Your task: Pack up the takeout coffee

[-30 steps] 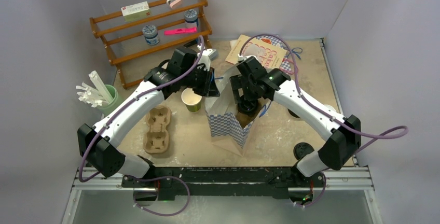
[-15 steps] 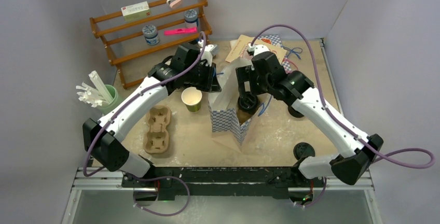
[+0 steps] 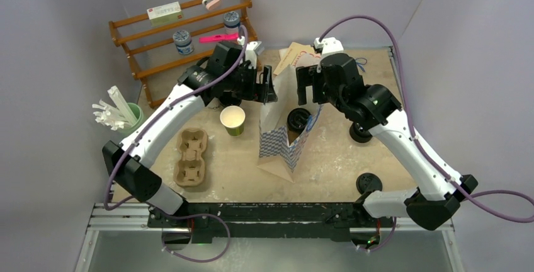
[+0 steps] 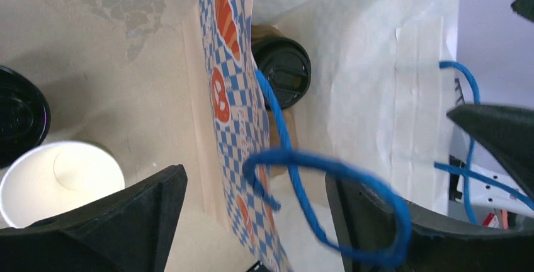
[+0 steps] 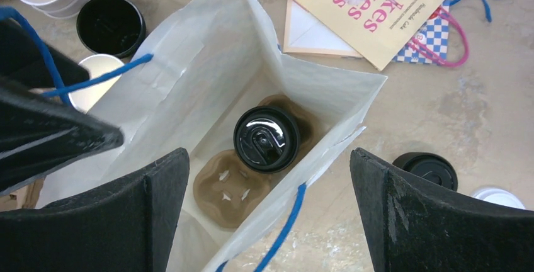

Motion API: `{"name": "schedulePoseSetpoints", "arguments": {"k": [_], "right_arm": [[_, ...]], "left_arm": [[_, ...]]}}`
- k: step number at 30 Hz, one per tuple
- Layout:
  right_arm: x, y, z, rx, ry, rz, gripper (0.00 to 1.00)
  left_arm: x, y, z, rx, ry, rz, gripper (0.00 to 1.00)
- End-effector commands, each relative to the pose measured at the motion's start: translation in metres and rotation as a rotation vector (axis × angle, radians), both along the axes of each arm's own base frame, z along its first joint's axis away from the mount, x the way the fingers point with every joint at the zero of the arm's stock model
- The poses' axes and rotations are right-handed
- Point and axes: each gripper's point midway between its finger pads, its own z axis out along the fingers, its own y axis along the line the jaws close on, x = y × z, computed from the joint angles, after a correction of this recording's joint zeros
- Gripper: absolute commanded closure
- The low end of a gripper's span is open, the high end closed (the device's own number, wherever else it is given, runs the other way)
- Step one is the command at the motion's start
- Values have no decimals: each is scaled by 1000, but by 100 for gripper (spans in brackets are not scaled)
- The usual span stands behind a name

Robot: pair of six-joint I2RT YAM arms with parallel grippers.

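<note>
black lidded paper cup (image 5: 267, 138) sitting in brown pulp carrier (image 5: 227, 187) inside checked paper bag (image 5: 189, 77) | right gripper (image 5: 267, 158) gaping above (empty) | left gripper (image 4: 255, 177) gaping astride bag wall

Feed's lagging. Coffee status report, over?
Left end effector and right end effector open. Black lidded cup sits in blue-checked paper bag. Blue rope handle hangs at left end effector.
</note>
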Motion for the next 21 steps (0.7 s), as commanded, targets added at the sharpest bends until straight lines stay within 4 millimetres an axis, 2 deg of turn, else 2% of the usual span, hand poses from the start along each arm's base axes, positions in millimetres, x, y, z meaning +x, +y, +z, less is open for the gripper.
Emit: {"name": "schedulePoseSetpoints", "arguments": {"k": [1,5,7,9,12,14,17,21], "right_arm": [[4,-9,27,3,-79,-25,1],[3,-6,32,38,-95,-14,1],[2,-5,36,52,-104,-10,1],[1,-4,38,66,-110,-4,1],[-1,-3,45,91,-123,-3,1],[-2,-2,49,113,-129,-6,1],[-4,1,55,150,-135,5,1],[-7,8,67,191,-148,34,2]], "left_arm": [[-36,20,36,-4,3,-30,15],[-56,46,46,35,-5,15,12],[-60,59,55,44,-35,62,12],[-60,74,66,45,-66,126,12],[-48,107,70,67,-52,265,18],[-36,136,75,131,-62,393,24],[-21,190,78,297,-77,635,31],[-3,271,67,472,-63,970,44]]}}
